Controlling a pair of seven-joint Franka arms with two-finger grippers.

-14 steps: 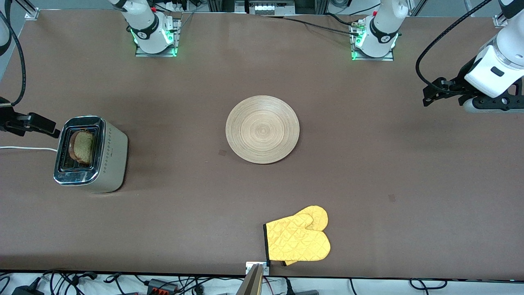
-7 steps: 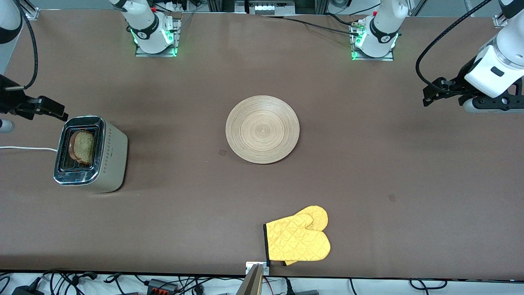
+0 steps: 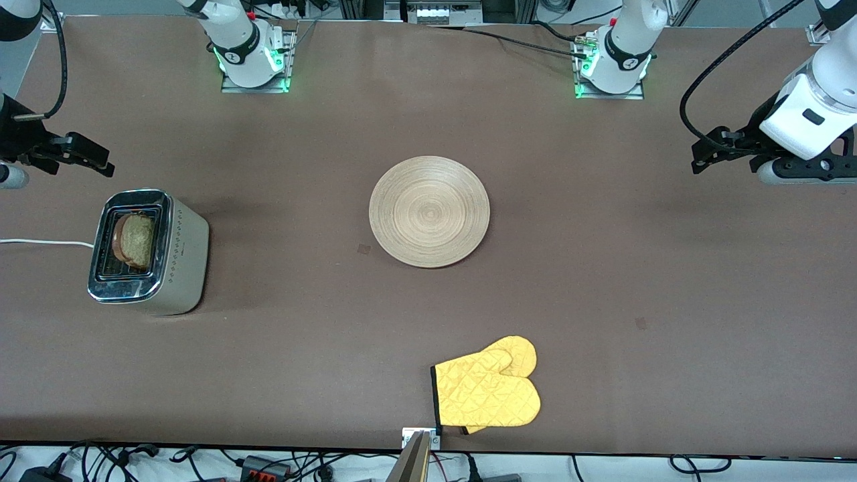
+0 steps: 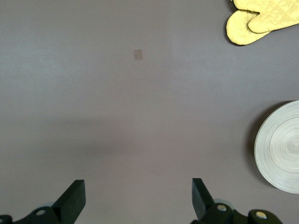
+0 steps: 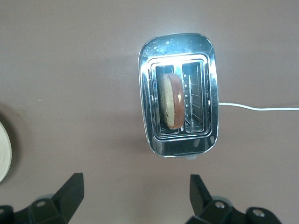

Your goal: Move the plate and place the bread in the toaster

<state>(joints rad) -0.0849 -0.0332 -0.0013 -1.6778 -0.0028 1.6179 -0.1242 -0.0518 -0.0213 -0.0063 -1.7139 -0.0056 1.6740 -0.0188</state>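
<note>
The pale wood plate (image 3: 429, 211) lies flat at the table's middle, with nothing on it. The toaster (image 3: 187, 254) stands toward the right arm's end, its white cord (image 3: 47, 242) trailing off. The bread (image 3: 136, 241) stands in one slot and shows from above in the right wrist view (image 5: 169, 100). My right gripper (image 3: 100, 163) is open and empty, over bare table beside the toaster (image 5: 177, 44), apart from it. My left gripper (image 3: 699, 157) is open and empty over the left arm's end of the table, where that arm waits. Its wrist view shows the plate's rim (image 4: 280, 147).
A yellow oven mitt (image 3: 487, 391) lies near the table's front edge, nearer the front camera than the plate; it also shows in the left wrist view (image 4: 261, 18). The plate's edge shows in the right wrist view (image 5: 3, 154).
My right gripper has moved away from the toaster's top, toward the robots' bases, still open. The bread stays in the slot. The left arm, plate and mitt have not moved.
</note>
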